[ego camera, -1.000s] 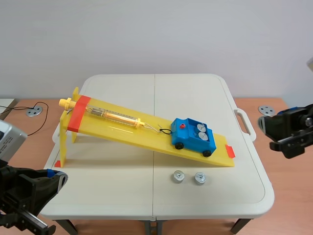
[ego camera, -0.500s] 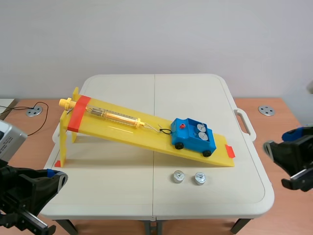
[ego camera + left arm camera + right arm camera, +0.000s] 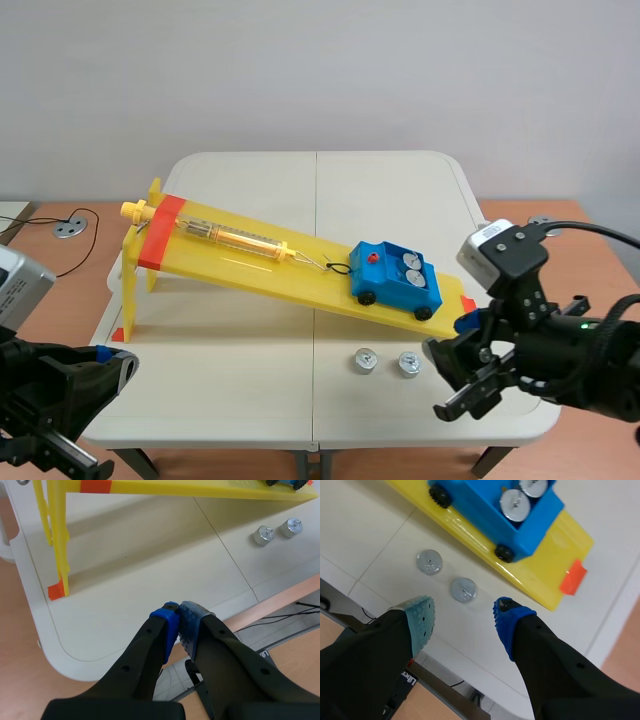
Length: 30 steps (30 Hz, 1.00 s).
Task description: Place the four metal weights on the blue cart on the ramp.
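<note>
A blue cart (image 3: 396, 279) (image 3: 496, 511) rests low on the yellow ramp (image 3: 300, 268) with two metal weights (image 3: 407, 266) (image 3: 515, 503) in its bed. Two more weights lie on the table in front of the ramp: one (image 3: 364, 360) (image 3: 429, 561) and another (image 3: 409, 363) (image 3: 463, 589). My right gripper (image 3: 452, 367) (image 3: 462, 620) hangs open just right of them, the nearer weight lying ahead of its fingers. My left gripper (image 3: 112, 360) (image 3: 178, 625) is shut on nothing at the table's front left corner.
The ramp's raised end stands on yellow legs (image 3: 57, 540) at the left, with a spring scale (image 3: 215, 236) tied to the cart. The table's front edge (image 3: 300, 440) runs close under both grippers. A table handle (image 3: 497, 250) sticks out at the right.
My right arm has swung in from the far right and down, over the table's front right, now beside the two loose weights. The left arm has not moved.
</note>
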Motion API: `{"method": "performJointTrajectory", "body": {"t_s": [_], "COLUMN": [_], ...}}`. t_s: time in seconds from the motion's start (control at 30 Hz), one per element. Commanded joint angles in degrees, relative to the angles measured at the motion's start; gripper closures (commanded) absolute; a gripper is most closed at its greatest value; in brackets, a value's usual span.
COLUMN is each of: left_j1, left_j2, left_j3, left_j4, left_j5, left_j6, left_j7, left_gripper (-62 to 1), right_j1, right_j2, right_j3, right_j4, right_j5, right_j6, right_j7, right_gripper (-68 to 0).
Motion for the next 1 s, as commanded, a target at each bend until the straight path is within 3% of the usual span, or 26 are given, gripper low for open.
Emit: {"method": "performJointTrajectory", "body": {"t_s": [0.0, 0.47, 0.97], "left_j1": [-2.0, -2.0, -2.0], "left_j2": [0.2, 0.2, 0.2], "left_j3": [-0.8, -0.8, -0.8], "left_j4": [2.9, 2.9, 2.9], "left_j5": [-3.8, -3.8, -3.8], "left_j6": [-1.4, -1.4, -1.4], "left_j7": [-5.5, -5.5, -5.5], "left_gripper": [-2.9, -2.9, -2.9], "right_j1": [5.0, 14.1, 20.0], "right_j2": [0.3, -4.8, -9.2], "right_j3": [0.7, -8.2, -12.5], "right_j4": [1.7, -12.1, -21.9], "right_j5": [0.9, -7.9, -10.2], "right_j6": [-1.2, -6.3, -7.4], "right_j7": [9.0, 16.1, 19.1], "right_gripper": [-27.9, -27.8, -27.8]}}
